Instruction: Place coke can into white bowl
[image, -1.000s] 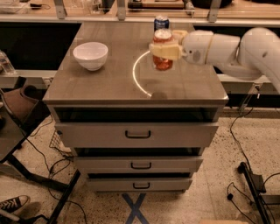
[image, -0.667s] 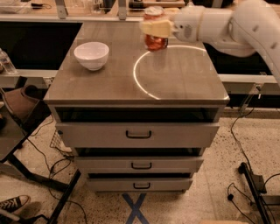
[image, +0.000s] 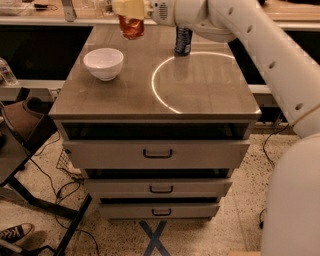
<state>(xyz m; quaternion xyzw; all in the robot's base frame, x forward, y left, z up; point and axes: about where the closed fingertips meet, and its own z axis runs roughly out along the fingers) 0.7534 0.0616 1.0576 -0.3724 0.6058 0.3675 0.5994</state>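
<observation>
The coke can, orange-red, hangs in the air at the top of the view, held by my gripper. The gripper's yellowish fingers are shut on the can's upper part. The can is above the far part of the cabinet top, behind and a little right of the white bowl. The white bowl stands empty on the left side of the cabinet top. My white arm reaches in from the right.
A dark blue can stands upright at the back of the grey cabinet top, by a bright ring of reflected light. Drawers with handles face front. A chair and cables are on the floor at left.
My gripper has carried the coke can up and to the left, from the right part of the top toward the white bowl. The dark blue can now shows except for its top.
</observation>
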